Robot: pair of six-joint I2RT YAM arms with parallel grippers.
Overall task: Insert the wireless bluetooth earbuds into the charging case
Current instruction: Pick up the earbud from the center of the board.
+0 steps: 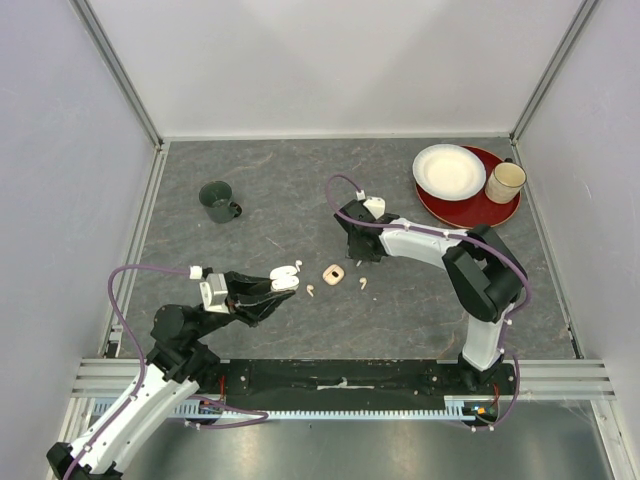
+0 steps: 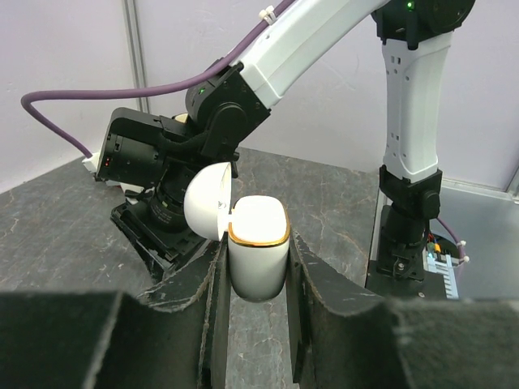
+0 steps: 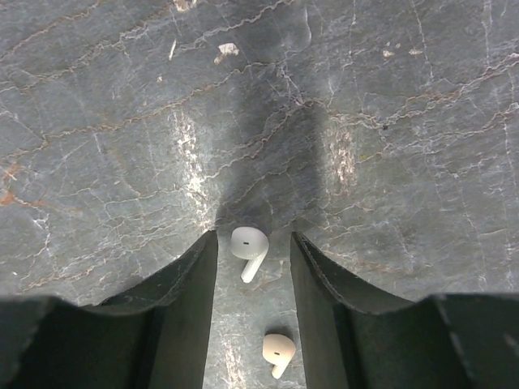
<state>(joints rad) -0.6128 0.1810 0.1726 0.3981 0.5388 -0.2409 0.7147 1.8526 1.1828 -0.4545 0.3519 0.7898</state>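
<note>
My left gripper is shut on a white charging case and holds it above the table. In the left wrist view the case has a gold rim and its lid stands open, between my fingers. My right gripper points down at the table, open. In the right wrist view a white earbud lies on the table between its fingertips, and a pale beige earbud lies further back between the fingers. More earbuds lie loose in the top view: a white one and beige ones.
A small beige charging case lies between the two grippers. A green mug stands at the back left. A red tray at the back right holds a white plate and a beige cup.
</note>
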